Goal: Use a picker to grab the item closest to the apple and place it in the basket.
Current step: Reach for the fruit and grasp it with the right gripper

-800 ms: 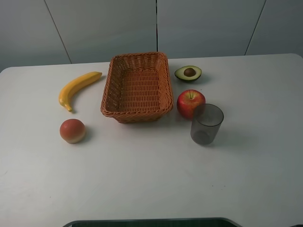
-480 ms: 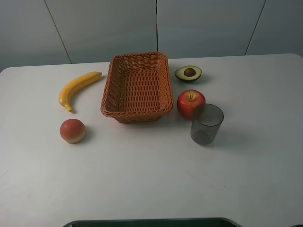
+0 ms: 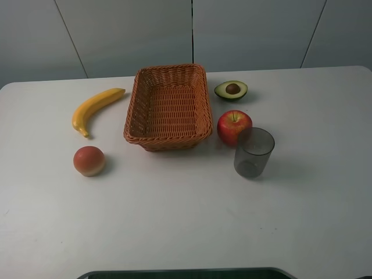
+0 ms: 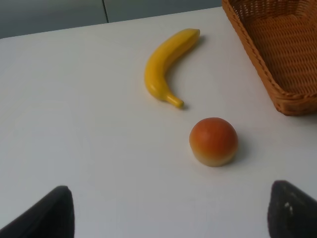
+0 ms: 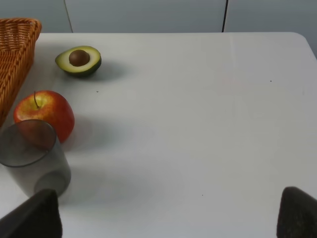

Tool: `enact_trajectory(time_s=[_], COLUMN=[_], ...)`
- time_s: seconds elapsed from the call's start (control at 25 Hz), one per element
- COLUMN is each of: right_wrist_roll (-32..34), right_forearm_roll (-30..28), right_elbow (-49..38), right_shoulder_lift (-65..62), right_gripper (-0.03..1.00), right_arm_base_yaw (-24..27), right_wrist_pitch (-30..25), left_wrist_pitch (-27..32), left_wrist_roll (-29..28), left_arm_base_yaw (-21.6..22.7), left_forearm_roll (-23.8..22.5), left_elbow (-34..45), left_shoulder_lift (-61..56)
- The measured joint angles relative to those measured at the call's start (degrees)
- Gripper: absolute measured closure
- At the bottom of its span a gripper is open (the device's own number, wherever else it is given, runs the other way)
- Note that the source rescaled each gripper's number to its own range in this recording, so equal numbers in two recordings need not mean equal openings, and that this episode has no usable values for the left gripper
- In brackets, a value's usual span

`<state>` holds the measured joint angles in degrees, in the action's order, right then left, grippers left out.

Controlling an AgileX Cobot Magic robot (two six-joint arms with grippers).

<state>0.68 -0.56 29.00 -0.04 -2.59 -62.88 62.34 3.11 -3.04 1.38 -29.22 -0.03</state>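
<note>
A red apple [image 3: 234,127] sits just right of the woven basket [image 3: 165,141], which holds nothing. A grey translucent cup [image 3: 253,152] stands upright right against the apple's near side; the right wrist view shows the cup [image 5: 32,156] overlapping the apple [image 5: 47,114]. A halved avocado [image 3: 231,90] lies a little beyond the apple. Neither gripper shows in the exterior view. My left gripper [image 4: 173,218] and my right gripper [image 5: 167,218] are open, with only their dark fingertips showing and nothing between them.
A yellow banana [image 3: 93,107] and a round orange-red fruit [image 3: 89,160] lie left of the basket, both also in the left wrist view as banana [image 4: 166,64] and fruit [image 4: 213,141]. The white table's far edge meets a grey wall.
</note>
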Motion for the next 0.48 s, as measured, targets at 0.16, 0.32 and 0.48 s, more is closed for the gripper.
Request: enact_trajectory(time_s=[0.16, 0.32, 0.48], right_wrist_roll=[0.0, 0.0, 0.0], right_forearm_roll=[0.0, 0.0, 0.0], right_elbow=[0.0, 0.0, 0.0], right_shoulder_lift=[0.0, 0.0, 0.0], right_gripper=[0.03, 0.03, 0.03], right_arm_base_yaw=[0.0, 0.0, 0.0], right_wrist_pitch=[0.0, 0.0, 0.0], left_wrist_pitch=[0.0, 0.0, 0.0], left_wrist_roll=[0.0, 0.0, 0.0], left_arm_base_yaw=[0.0, 0.0, 0.0], left_forearm_roll=[0.0, 0.0, 0.0], left_elbow=[0.0, 0.0, 0.0], left_shoulder_lift=[0.0, 0.0, 0.0])
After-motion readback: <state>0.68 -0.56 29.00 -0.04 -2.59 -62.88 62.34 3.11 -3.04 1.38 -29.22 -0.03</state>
